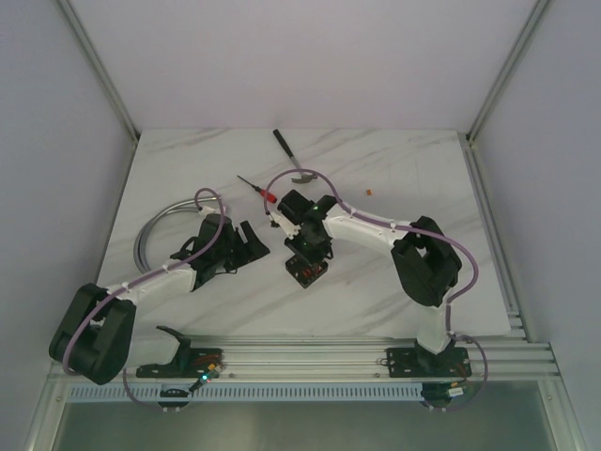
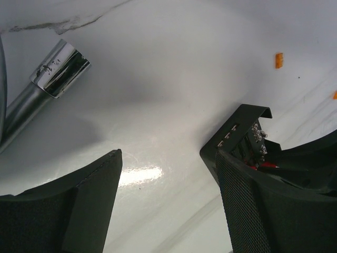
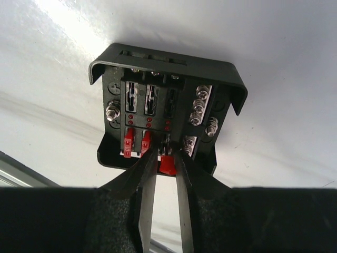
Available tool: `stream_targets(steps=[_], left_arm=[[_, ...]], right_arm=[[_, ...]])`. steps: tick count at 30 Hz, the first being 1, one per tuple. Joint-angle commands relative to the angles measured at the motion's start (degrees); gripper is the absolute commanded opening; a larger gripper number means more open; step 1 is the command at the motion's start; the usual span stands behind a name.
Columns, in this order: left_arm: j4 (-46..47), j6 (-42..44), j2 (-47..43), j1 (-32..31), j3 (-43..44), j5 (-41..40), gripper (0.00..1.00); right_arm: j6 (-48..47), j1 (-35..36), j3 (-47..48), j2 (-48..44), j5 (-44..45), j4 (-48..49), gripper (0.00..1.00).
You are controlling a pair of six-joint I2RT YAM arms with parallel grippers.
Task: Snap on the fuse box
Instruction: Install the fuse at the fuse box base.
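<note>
The fuse box [image 3: 166,105] is a small black square box lying open-faced on the white table, with two red fuses seated in its near row and screws on the right. In the top view the fuse box [image 1: 307,268] sits at mid-table. My right gripper [image 3: 167,154] hangs right over its near edge, opening around a small red fuse [image 3: 168,164] at an empty slot; it also shows in the top view [image 1: 305,248]. My left gripper [image 2: 168,158] is open and empty, low over the table just left of the box [image 2: 239,132]; the top view shows it too [image 1: 249,242].
A hammer [image 1: 296,162] and a red-handled screwdriver [image 1: 255,186] lie behind the box. A grey hose coil [image 1: 150,230] with a chrome end [image 2: 55,74] lies at the left. Loose orange fuses [image 2: 279,59] lie on the table. A black part [image 1: 192,359] rests on the front rail.
</note>
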Motion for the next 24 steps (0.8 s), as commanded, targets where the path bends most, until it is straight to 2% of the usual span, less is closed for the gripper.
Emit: stream_targets(steps=[1, 11, 20, 24], left_arm=[[1.3, -0.2, -1.1, 0.4, -0.5, 0.9, 0.81], [1.6, -0.5, -0.8, 0.4, -0.3, 2.2, 0.81], [2.3, -0.2, 0.3, -0.7, 0.3, 6.4, 0.81], [2.6, -0.7, 1.5, -2.3, 0.6, 6.4, 0.81]], right_arm=[[0.9, 0.5, 0.3, -2.7, 0.3, 1.5, 0.28], [2.6, 0.5, -1.7, -5.9, 2.1, 4.8, 0.28], [10.3, -1.6, -9.5, -12.7, 3.6, 10.4, 0.38], [11.4, -1.7, -11.7, -12.7, 3.1, 13.1, 0.43]])
